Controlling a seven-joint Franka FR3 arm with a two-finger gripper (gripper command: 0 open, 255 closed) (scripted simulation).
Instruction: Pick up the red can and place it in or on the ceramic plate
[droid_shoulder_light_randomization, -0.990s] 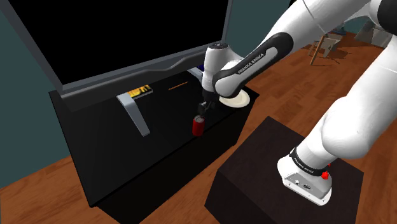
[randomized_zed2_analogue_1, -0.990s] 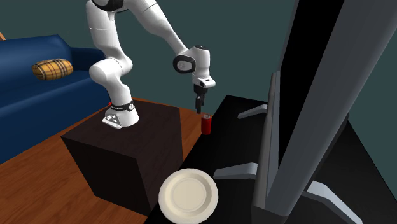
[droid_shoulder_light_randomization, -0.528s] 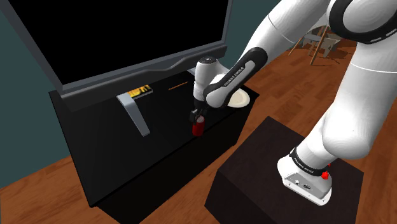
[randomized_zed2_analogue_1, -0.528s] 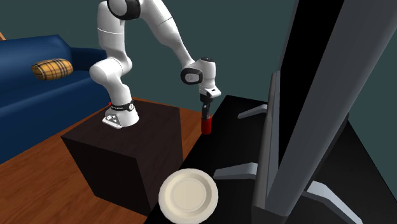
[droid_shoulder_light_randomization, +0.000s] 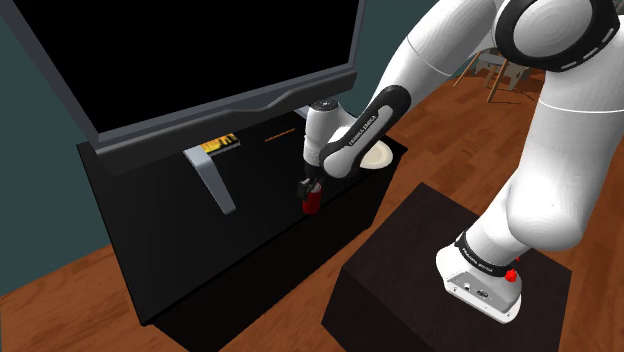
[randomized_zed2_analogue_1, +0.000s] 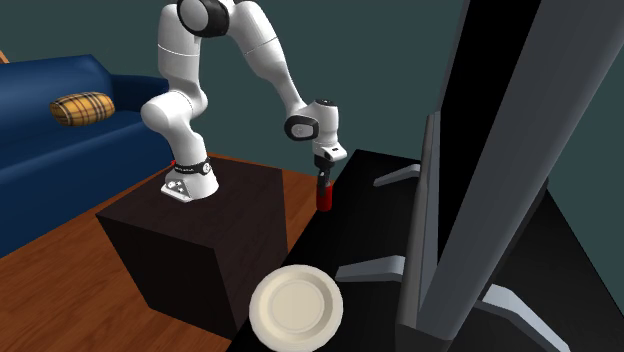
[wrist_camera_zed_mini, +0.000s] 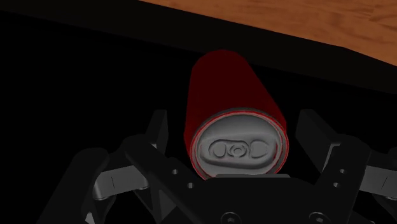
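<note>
Can (wrist_camera_zed_mini: 232, 102) stands upright near the front edge of the black worktop (droid_shoulder_light_randomization: 255, 195), below the arm's wrist. Fingers (wrist_camera_zed_mini: 159, 130) straddle it wide, one either side, neither touching. White plate (droid_shoulder_light_randomization: 377, 157) lies well apart, at the can's 2 o'clock in the shoulder view.

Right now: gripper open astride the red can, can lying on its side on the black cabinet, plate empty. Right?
No: the red can stands upright, not on its side, as the second exterior view shows. The rest holds: gripper open astride it, on the black cabinet, plate empty.
</note>
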